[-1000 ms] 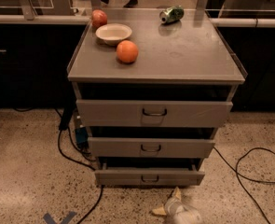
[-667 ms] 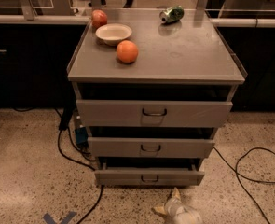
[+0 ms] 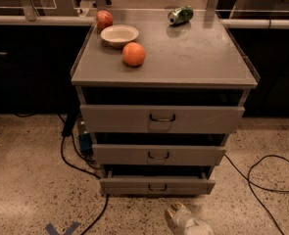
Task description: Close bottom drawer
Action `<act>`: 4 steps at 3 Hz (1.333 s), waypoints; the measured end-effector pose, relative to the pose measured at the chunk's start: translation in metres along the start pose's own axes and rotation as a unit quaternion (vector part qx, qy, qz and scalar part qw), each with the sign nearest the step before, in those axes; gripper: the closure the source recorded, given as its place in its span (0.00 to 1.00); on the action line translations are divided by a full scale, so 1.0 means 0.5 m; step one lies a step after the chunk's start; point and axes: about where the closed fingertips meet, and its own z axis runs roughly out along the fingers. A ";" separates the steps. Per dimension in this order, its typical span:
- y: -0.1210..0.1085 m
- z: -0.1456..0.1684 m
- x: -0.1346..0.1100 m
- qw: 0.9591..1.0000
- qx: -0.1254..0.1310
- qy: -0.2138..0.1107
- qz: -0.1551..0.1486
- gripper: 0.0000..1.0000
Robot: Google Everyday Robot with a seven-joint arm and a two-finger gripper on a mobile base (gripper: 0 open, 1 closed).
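The bottom drawer (image 3: 156, 185) is the shortest, narrowest grey front of three, with a small dark wire handle (image 3: 157, 187) at its centre. It stands pulled out a little, with a dark gap above it. The mid-sized drawer (image 3: 158, 155) and the tall top drawer (image 3: 162, 119) above it also stand out a little. My gripper (image 3: 177, 215) is a pale shape low at the bottom edge of the view, just in front of and slightly right of the bottom drawer's handle, apart from the drawer front.
On the cabinet top (image 3: 203, 58) lie an orange (image 3: 133, 54), a white bowl (image 3: 119, 35), an apple (image 3: 104, 19) and a green can (image 3: 180, 14) on its side. Black cables (image 3: 264, 175) run over the speckled floor on both sides. A blue tape cross (image 3: 63, 228) marks the floor.
The gripper has partly closed near the bottom edge. The drawers have not moved.
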 end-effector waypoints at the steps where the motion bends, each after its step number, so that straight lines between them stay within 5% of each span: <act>1: -0.012 -0.029 -0.023 1.000 0.013 -0.005 -0.009 0.85; 2: -0.029 -0.068 -0.060 0.999 0.031 -0.015 -0.029 1.00; 4: -0.061 -0.078 -0.108 0.996 0.053 -0.029 -0.066 1.00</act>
